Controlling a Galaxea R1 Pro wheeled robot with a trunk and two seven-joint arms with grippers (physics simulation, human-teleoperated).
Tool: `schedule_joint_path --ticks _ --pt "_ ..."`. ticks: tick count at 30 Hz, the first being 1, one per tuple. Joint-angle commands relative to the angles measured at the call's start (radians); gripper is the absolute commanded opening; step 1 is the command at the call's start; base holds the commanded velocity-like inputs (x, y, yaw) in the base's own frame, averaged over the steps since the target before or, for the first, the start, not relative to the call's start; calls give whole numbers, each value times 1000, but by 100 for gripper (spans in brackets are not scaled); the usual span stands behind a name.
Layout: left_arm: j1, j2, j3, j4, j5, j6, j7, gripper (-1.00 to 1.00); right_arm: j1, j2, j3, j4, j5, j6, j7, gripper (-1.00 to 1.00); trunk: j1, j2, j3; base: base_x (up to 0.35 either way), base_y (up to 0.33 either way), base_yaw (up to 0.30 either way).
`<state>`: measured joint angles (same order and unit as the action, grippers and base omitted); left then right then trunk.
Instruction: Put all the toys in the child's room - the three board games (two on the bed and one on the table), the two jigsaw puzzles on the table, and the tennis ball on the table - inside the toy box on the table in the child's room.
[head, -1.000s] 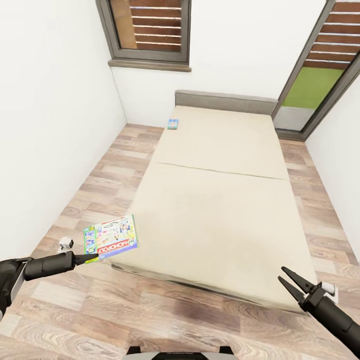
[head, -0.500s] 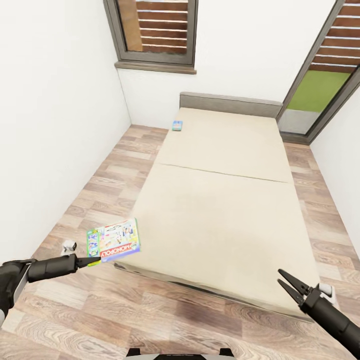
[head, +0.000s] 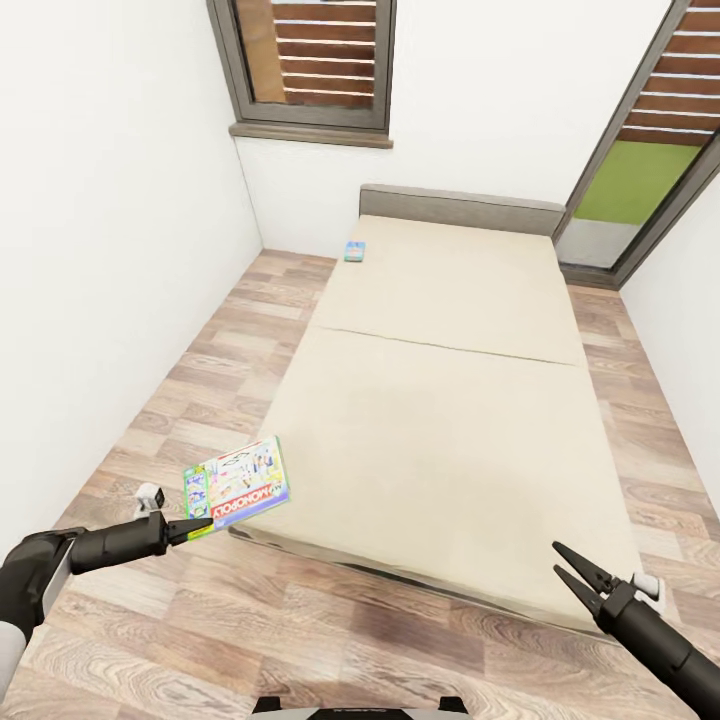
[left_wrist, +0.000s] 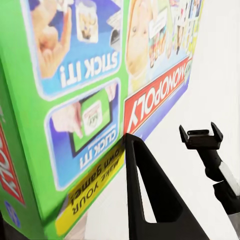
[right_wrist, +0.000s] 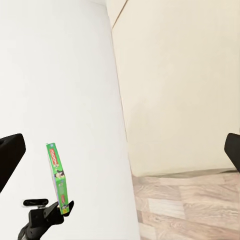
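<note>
The left hand (head: 190, 527) is clamped on a corner of the Monopoly box (head: 238, 482), holding it in the air just off the near corner of the bed (head: 440, 420), over the wood floor (head: 180, 380). The right hand (head: 578, 575) hangs spread wide and carries nothing, near the bed's other near corner. By my reading the task is early or midway: one board game is lifted but not yet in the toy box, and the small blue box (head: 354, 251) lies on the mattress at the far edge, near the headboard (head: 460, 208), well apart from both hands. How the other toys stand cannot be judged from here. The Monopoly box is flat and thin, seen edge-on in the right wrist view (right_wrist: 56, 179); its face is white and green with a red band, and up close (left_wrist: 90, 100) it shows green panels with blue picture insets and a yellow strip. Held by one corner, it tilts slightly and may swing.
</note>
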<state>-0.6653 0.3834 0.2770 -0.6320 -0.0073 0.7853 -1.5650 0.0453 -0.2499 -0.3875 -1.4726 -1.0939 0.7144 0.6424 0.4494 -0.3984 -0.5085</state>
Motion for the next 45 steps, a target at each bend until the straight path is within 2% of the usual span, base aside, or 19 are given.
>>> schedule_joint_path --ticks 1,9,27,34,45 --pt "0 0 0 0 -1 9 -6 -100 0 0 -1 -1 -5 7 -4 100 1 -2 -1 0 0 0" --pt "0 0 1 0 0 8 -6 -100 0 1 -1 -3 -6 7 -29 100 1 -2 1 0 0 39" --pt "0 -2 -1 0 -1 6 -6 -100 0 1 0 -2 -6 7 -31 100 1 -2 19 0 0 188" --pt "0 -2 0 0 -5 6 -6 -100 0 2 -1 -5 0 3 -32 100 1 -2 19 0 0 9" --pt "0 -1 1 -1 -5 2 -6 -100 0 1 -2 -9 2 1 -27 100 1 -2 35 0 0 0"
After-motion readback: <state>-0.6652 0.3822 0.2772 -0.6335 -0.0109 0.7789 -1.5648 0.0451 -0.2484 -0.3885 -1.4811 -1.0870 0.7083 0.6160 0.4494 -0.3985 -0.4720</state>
